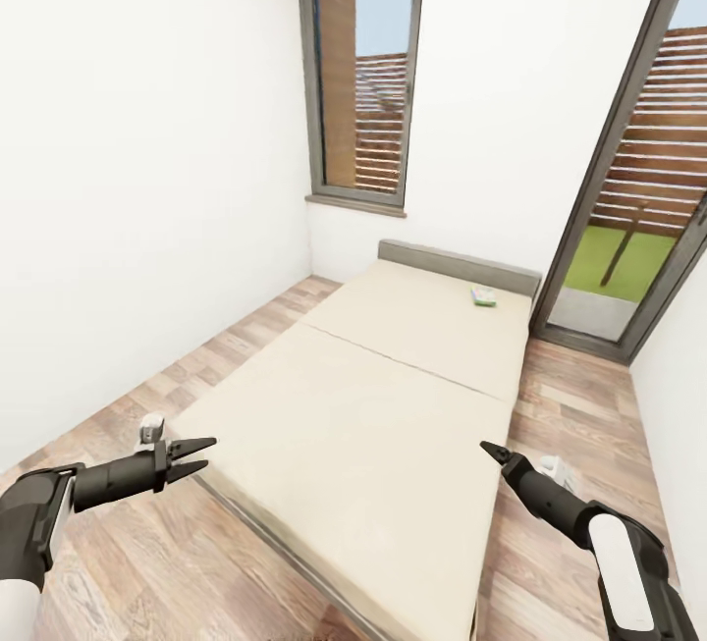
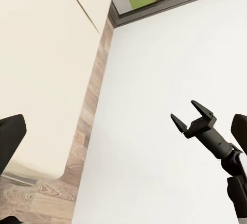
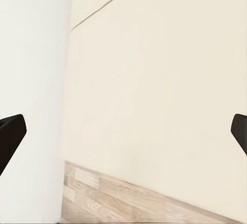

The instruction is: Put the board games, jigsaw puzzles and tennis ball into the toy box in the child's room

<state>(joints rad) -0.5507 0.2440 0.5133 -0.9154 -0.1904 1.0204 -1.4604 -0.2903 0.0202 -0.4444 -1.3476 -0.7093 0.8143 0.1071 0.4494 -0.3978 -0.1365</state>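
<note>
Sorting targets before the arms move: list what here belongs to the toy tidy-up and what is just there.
Job:
- board game, lying on the bed's far half near the headboard
- bed
- left tool and right tool, both empty

Just there:
- window
- glass door
- wood floor

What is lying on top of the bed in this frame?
One small white-green board game lies on the bed near the grey headboard, at the far end. The rest of the mattress is bare. Its print is too small to read.
</note>
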